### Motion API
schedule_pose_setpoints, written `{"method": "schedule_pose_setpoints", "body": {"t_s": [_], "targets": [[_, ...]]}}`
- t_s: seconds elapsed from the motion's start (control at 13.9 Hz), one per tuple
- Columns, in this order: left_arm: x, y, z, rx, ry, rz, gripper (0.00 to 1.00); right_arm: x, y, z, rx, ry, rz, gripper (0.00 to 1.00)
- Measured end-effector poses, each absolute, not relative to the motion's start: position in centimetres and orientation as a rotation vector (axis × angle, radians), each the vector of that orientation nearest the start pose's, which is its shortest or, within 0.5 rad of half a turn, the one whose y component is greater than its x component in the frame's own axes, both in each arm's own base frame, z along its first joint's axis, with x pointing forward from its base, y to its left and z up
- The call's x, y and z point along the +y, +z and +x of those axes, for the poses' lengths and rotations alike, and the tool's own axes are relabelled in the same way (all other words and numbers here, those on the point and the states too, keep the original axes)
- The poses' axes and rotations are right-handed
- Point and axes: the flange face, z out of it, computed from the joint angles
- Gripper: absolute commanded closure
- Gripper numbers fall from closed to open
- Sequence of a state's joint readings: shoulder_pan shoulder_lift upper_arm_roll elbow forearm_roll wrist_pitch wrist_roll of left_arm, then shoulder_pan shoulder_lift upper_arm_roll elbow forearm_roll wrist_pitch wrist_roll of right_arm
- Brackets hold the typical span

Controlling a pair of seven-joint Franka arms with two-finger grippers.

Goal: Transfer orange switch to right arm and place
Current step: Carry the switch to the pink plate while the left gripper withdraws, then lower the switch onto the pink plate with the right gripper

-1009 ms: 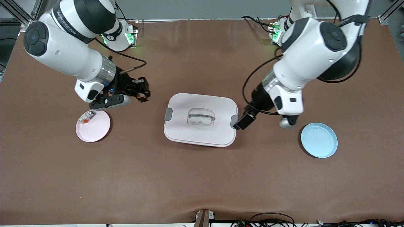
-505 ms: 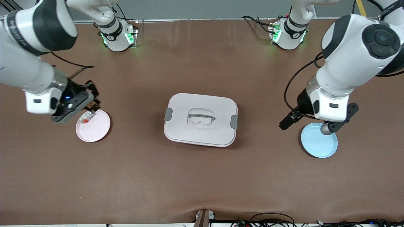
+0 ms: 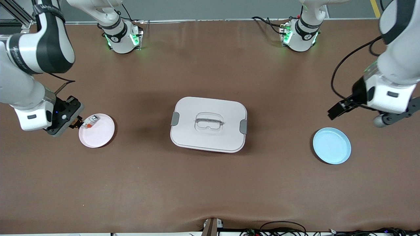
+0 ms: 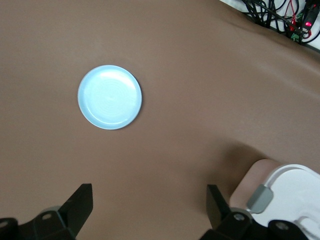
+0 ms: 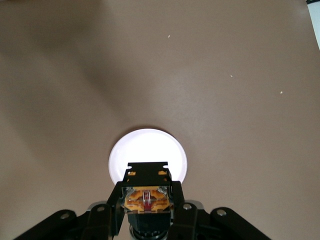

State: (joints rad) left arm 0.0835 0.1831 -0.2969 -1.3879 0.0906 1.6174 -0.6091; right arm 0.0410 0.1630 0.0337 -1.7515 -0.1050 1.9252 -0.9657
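The orange switch (image 3: pixel 76 122) is a tiny black block with an orange middle, and my right gripper (image 3: pixel 74 121) is shut on it. Both hang well above the table at the rim of the pink plate (image 3: pixel 98 134), on the side toward the right arm's end. In the right wrist view the orange switch (image 5: pixel 146 197) sits between the black fingers (image 5: pixel 111 207), with the pink plate (image 5: pixel 147 147) past it. My left gripper (image 3: pixel 337 110) hangs open and empty above the table beside the blue plate (image 3: pixel 331 146); its fingers (image 4: pixel 75 205) stand wide apart.
A white lidded box (image 3: pixel 183 134) with grey clips sits mid-table; its corner (image 4: pixel 292 187) shows in the left wrist view. A small white-and-grey piece (image 3: pixel 90 121) with a red patch lies on the pink plate. The blue plate (image 4: pixel 109 97) holds nothing.
My right gripper has carried the switch away from the box to the pink plate's edge. My left arm has drawn back from the box, past the blue plate, toward its own end.
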Motion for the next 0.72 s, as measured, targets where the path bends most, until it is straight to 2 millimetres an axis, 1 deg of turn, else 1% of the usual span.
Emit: {"method": "schedule_pose_setpoints", "body": {"t_s": [0.14, 0.36, 0.5, 0.72], "targets": [[-8.5, 62.6, 59.9, -0.504, -0.109, -3.076, 0.00, 3.6, 45.0, 60.9, -1.728, 0.016, -2.747, 1.00], [-6.4, 64.4, 58.5, -0.328, -0.099, -3.075, 0.00, 3.0, 42.1, 60.5, -1.838, 0.000, -2.709, 1.00], [-5.5, 64.9, 57.3, -0.259, -0.077, -3.078, 0.00, 2.2, 40.5, 60.3, -1.909, -0.017, -2.685, 1.00], [-4.5, 64.9, 55.3, -0.226, -0.049, -3.085, 0.00, 0.6, 37.7, 60.2, -2.001, -0.058, -2.634, 1.00]]}}
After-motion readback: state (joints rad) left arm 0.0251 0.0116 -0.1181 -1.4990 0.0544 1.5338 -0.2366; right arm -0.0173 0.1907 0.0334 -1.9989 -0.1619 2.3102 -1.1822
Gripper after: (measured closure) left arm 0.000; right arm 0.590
